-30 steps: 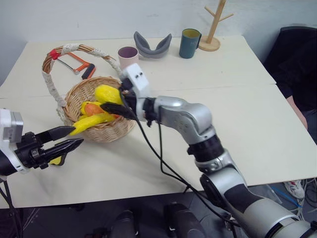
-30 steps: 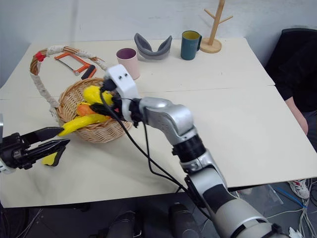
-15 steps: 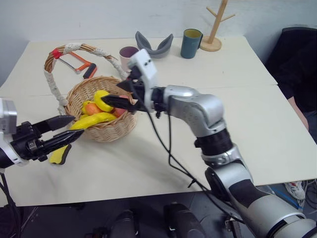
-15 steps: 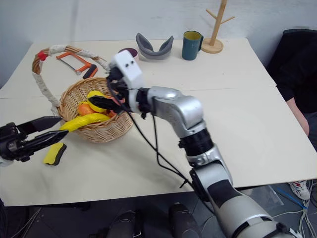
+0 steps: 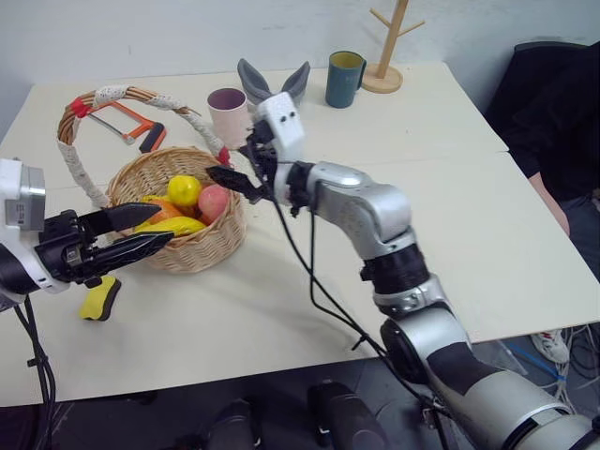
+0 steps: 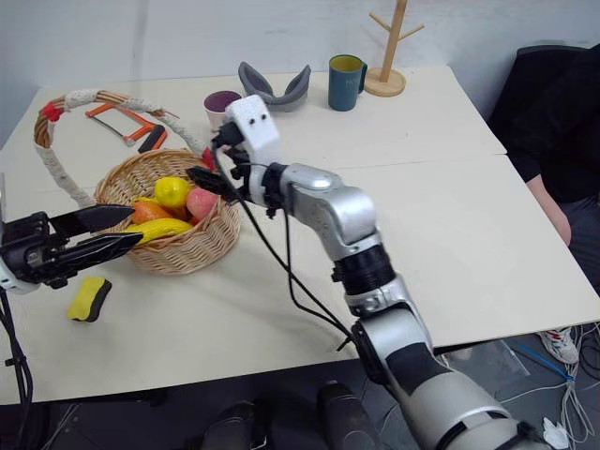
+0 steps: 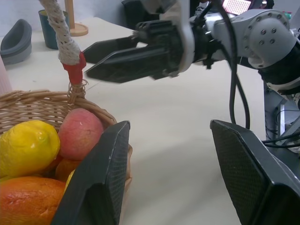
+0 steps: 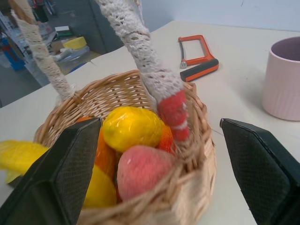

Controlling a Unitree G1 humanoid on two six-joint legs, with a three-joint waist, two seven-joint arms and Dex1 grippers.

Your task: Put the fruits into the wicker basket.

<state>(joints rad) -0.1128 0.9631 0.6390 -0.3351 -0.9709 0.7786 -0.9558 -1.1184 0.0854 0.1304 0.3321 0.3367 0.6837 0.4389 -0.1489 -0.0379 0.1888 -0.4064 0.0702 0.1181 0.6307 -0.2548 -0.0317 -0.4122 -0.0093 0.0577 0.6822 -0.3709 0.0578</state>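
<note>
The peach and lemon lie in the wicker basket, near the table's left edge. The right gripper is spread and empty beside its rim; the left gripper is half spread, empty. Next, the right gripper can close on the rim at the handle's base.

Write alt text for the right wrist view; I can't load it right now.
A wicker basket holds a lemon, a peach and other fruit, framed by the open right gripper. Behind it stand a pink cup and an orange hacksaw.
</note>
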